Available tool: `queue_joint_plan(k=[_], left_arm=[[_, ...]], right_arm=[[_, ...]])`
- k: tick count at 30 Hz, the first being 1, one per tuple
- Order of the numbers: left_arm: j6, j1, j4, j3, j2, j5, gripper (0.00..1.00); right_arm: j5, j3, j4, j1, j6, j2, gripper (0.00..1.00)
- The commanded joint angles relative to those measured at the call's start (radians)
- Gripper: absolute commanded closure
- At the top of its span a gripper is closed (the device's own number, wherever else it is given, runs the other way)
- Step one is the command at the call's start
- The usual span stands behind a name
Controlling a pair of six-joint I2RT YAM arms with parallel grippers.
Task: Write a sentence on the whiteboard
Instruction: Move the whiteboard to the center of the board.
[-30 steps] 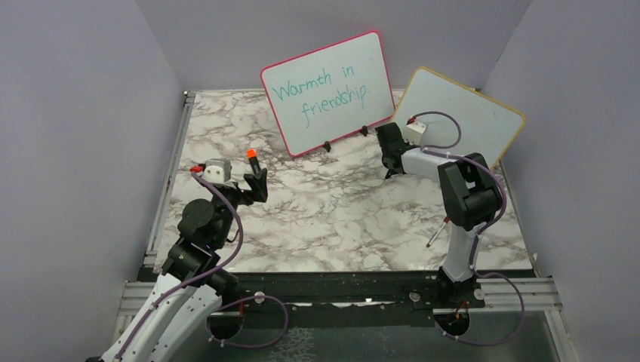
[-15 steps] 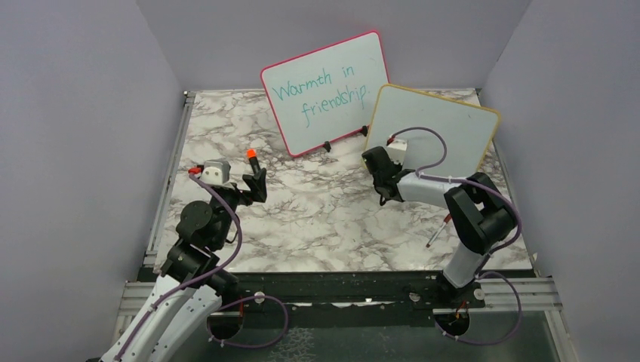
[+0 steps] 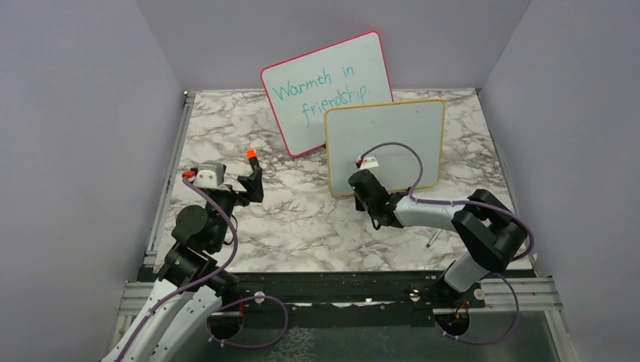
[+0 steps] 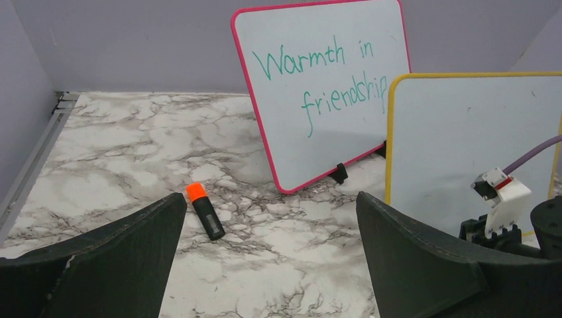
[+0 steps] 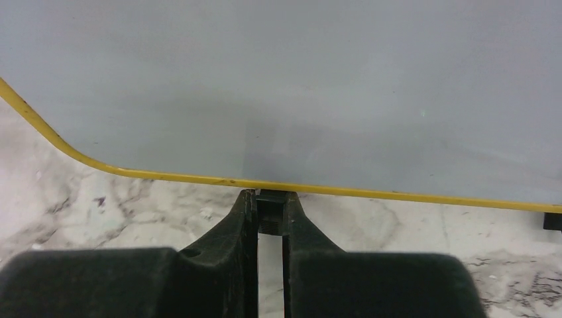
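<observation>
Whiteboard (image 3: 385, 143) stands blank and upright right of centre on the bench (image 3: 302, 219), long axis left to right. The right end effector (image 5: 270, 202), closed, grips its bottom edge from the near side. The left end effector (image 4: 270, 202), spread wide, faces the marker (image 4: 204, 211) lying just beyond it.

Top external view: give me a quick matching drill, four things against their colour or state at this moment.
Things:
1. whiteboard
2. pink-framed board
3. marker
4. left end effector

States:
A. orange cap, lying flat
B. open, holding nothing
C. yellow frame, blank face
D. teal writing

Pairs: 1-C, 2-D, 3-A, 4-B.
</observation>
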Motion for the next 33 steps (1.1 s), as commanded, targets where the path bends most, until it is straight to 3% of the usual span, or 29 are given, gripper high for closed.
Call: queue_joint_plan(k=[1,30,33], left_arm=[[0.011,-0.003,0.0,0.005,-0.018,-0.039,0.01],[0.013,0.0,-0.023,0.011,-0.035,-0.042,0.01],[0.013,0.0,-0.024,0.01,-0.037,-0.042,0.01]], right_arm=[[-0.17,-0.024,0.011,0.079,-0.025,-0.024,0.99],[-0.028,-0.124,-0.155,0.282,0.169,-0.165,0.99],[-0.012,-0.106,-0.179,0.286,0.178,-0.178,0.91]])
